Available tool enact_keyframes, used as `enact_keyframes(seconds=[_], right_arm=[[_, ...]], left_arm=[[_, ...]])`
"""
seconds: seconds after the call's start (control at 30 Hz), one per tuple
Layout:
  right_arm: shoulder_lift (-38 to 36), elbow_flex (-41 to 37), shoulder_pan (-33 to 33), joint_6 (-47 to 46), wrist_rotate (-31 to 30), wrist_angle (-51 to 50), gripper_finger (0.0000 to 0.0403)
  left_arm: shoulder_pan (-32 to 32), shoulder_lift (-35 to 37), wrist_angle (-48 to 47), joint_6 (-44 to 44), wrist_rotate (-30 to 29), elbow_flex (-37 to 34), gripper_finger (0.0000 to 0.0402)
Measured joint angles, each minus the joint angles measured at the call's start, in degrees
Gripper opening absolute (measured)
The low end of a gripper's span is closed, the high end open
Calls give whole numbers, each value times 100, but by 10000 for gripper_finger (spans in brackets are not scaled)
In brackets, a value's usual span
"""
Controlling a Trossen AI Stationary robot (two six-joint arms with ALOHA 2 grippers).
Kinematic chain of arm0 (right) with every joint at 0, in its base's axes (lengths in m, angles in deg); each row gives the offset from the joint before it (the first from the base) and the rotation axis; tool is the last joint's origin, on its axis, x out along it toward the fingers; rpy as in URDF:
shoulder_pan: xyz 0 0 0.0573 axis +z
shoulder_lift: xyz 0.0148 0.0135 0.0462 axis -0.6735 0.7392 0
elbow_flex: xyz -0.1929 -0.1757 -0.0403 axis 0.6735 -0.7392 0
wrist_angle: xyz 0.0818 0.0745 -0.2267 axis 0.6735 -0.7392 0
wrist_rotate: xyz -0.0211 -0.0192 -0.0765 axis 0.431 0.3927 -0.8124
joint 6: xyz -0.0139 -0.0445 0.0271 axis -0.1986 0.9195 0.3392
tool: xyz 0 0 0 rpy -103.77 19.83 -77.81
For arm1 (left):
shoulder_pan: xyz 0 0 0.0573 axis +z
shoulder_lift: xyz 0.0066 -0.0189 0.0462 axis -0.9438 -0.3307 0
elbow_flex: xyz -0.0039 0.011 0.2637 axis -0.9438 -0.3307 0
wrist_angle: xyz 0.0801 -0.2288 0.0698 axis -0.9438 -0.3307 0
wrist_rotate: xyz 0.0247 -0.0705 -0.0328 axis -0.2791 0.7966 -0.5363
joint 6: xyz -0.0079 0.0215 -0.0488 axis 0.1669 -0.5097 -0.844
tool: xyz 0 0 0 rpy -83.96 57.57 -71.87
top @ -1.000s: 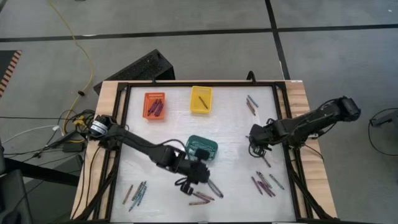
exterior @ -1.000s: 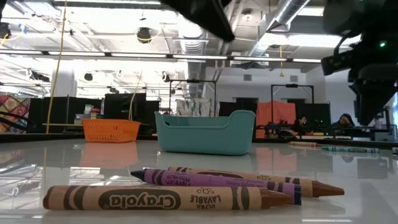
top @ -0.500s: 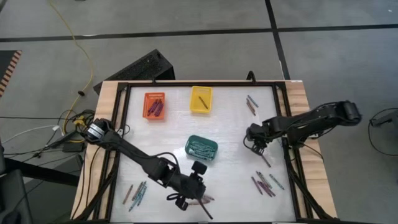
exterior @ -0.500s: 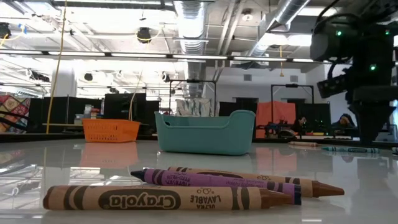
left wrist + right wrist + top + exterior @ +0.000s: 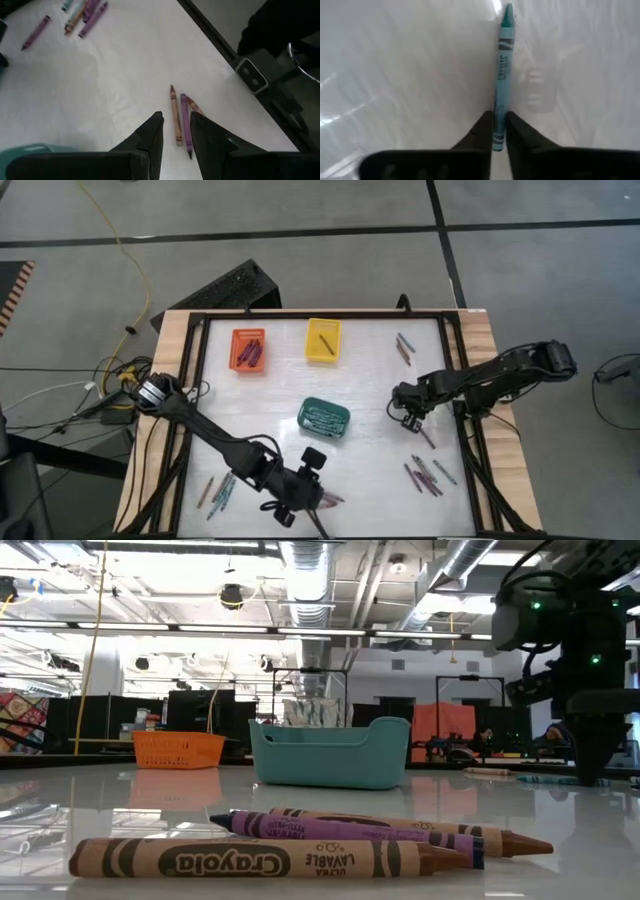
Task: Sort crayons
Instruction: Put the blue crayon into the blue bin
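Observation:
Crayons lie in groups on the white table. Three crayons (image 5: pixel 181 117) lie near the front edge, and my left gripper (image 5: pixel 298 504) hovers open just above them with nothing between its fingers. A teal crayon (image 5: pixel 503 65) lies at the table's right, and my right gripper (image 5: pixel 408 416) points down, shut on it. The orange basket (image 5: pixel 248 350), yellow basket (image 5: pixel 322 339) and green basket (image 5: pixel 324 417) each hold crayons. My right gripper pinches the teal crayon by its blunt end (image 5: pixel 498 134) between its two fingers, one on each long side. The fingers come from above, pointing down. The crayon lies flat on the table, its pointed tip (image 5: pixel 508 9) away from the fingers.
More crayons lie at the front left (image 5: pixel 218 488), front right (image 5: pixel 425 475) and far right (image 5: pixel 403 346); a single crayon (image 5: pixel 427 438) lies just nearer than my right gripper. A black frame (image 5: pixel 470 460) borders the table.
My left gripper has swung from beside the green basket toward the table's near edge and now stands over the three front crayons. My right gripper has come down to the table at the teal crayon.

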Motion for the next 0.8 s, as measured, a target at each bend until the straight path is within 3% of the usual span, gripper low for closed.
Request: enact_keyframes(seconds=[0.1,0.27,0.47,0.8], right_arm=[[-14,-9,7,17,7,41,10],[-190,73,138,-69,19,37,5],[-379,576,532,-67,-65,706,1],[295,2487,1033,778,-578,1323,0]], left_arm=[[-99,0,-144,-157,-106,0,87],[-317,0,-469,-447,-520,0,87],[-587,0,-826,-962,-1158,0,86],[-826,0,-741,-1402,-1809,-206,86]])
